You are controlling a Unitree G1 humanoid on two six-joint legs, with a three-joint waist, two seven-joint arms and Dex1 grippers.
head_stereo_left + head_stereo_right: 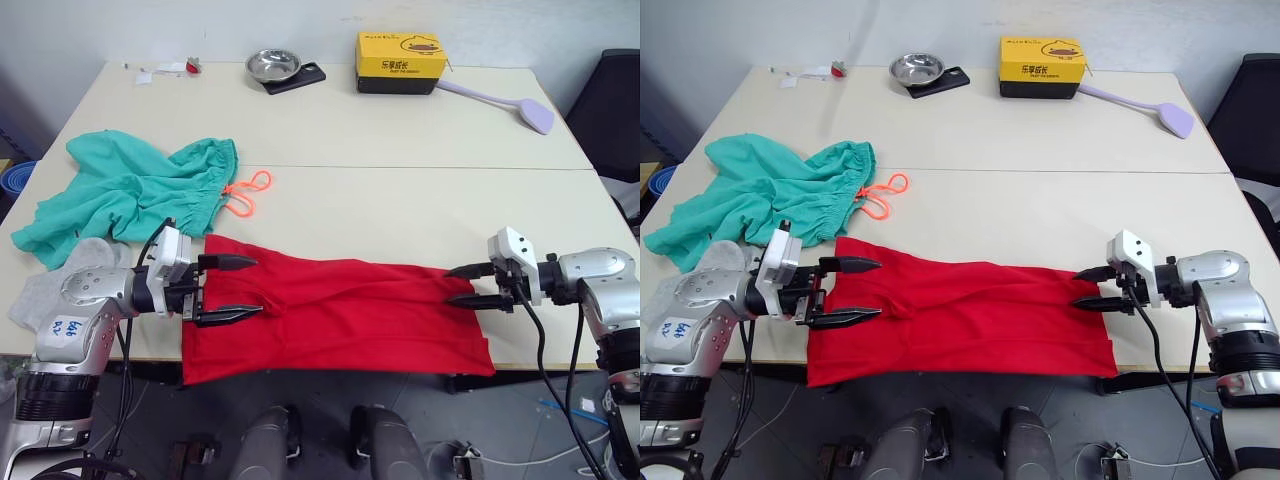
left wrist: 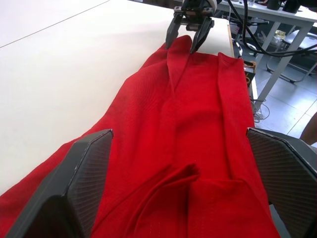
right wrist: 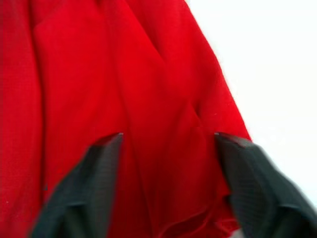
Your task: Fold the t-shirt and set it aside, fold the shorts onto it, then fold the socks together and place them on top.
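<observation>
Head views: the t-shirt (image 1: 340,315) lies in a long red band along the near edge of the worktop (image 1: 400,150), with its near-left corner hanging over that edge. The left tool (image 1: 232,288) sits at the shirt's left end, its two black fingers spread apart, one above the other, over the cloth. The right tool (image 1: 468,285) sits at the shirt's right end, its fingers also parted, their tips at the cloth's edge. The shorts (image 1: 130,195) lie crumpled on the left side of the worktop, behind the shirt's left end, the orange drawstring (image 1: 245,195) trailing out beside them. The socks (image 1: 75,262) lie as a grey heap at the worktop's left near corner, just beside the shorts and partly behind the left arm. At the far edge stand a steel bowl (image 1: 273,66) on a dark scale (image 1: 300,78), a yellow box (image 1: 400,62) and a lilac spatula (image 1: 510,106)

Left wrist view: the left tool's fingers (image 2: 74,188) stand wide apart, with creased red cloth between them running off to the right tool (image 2: 190,32) at the shirt's other end, its fingers parted over a raised fold

Right wrist view: the right tool's fingers (image 3: 84,188) are apart, with red cloth between them and bare worktop beside the shirt's edge
</observation>
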